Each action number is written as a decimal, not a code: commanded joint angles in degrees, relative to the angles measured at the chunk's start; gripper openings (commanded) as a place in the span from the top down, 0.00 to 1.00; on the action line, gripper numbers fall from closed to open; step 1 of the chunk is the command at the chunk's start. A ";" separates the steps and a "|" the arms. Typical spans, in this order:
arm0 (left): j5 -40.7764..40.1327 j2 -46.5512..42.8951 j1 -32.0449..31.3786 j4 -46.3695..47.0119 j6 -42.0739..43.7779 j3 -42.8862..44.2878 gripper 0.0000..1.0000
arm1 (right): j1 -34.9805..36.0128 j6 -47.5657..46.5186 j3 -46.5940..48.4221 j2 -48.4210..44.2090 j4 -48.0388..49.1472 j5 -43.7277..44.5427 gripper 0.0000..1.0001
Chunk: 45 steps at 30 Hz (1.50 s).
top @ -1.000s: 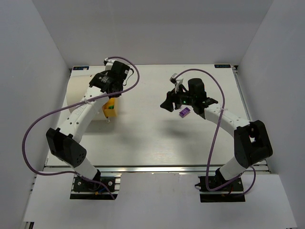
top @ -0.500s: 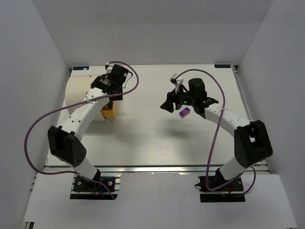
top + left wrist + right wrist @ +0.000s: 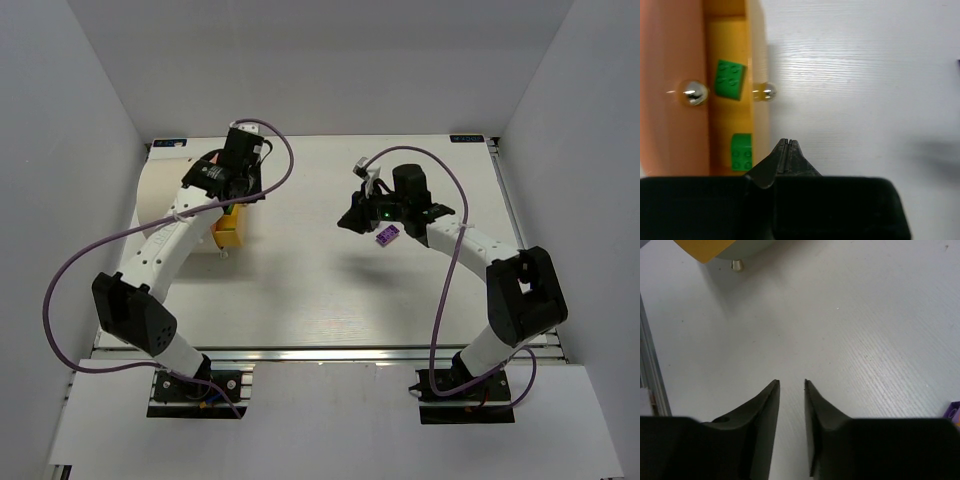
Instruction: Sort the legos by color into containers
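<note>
One purple lego (image 3: 386, 236) lies on the bench (image 3: 320, 300) at 3 o'clock of centre, just at 4 o'clock of the right fingers (image 3: 791, 384), which hang slightly parted and empty. At 9 o'clock, the one drum (image 3: 165, 195) has a yellow drawer (image 3: 730, 125) holding two green legos (image 3: 729, 80). The left fingers (image 3: 785, 144), pressed together and empty, have eased back toward 3 o'clock from that drawer. Green looks delivered, with purple probably next.

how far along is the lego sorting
Done: two green legos lie in the open yellow drawer. In hand: nothing; the left gripper is shut and empty, the right gripper open and empty. Left: one purple lego on the table beside the right gripper. No other bricks show.
</note>
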 commanded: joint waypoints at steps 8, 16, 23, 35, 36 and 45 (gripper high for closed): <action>-2.52 11.20 -0.76 0.04 -0.08 3.49 0.98 | -0.34 -0.46 3.67 0.52 -0.11 -0.30 0.77; -13.89 17.47 -0.76 -6.31 -1.31 7.29 0.93 | -0.69 -0.55 2.36 -0.18 -0.02 0.15 0.77; -17.41 16.94 -0.76 -7.54 -2.02 6.32 0.59 | -1.04 -0.38 2.70 0.43 0.06 -0.11 0.77; -19.61 16.76 -0.23 -7.89 -2.19 5.00 0.30 | -1.39 -0.46 3.41 1.04 -0.11 -0.20 0.77; -20.05 16.77 -0.23 -7.90 -2.11 5.00 0.30 | -1.39 -0.46 3.41 1.04 -0.11 -0.20 0.77; -23.83 17.47 -0.23 -8.69 -2.19 4.56 0.30 | -1.57 -0.29 3.58 1.31 -0.11 -0.38 0.76</action>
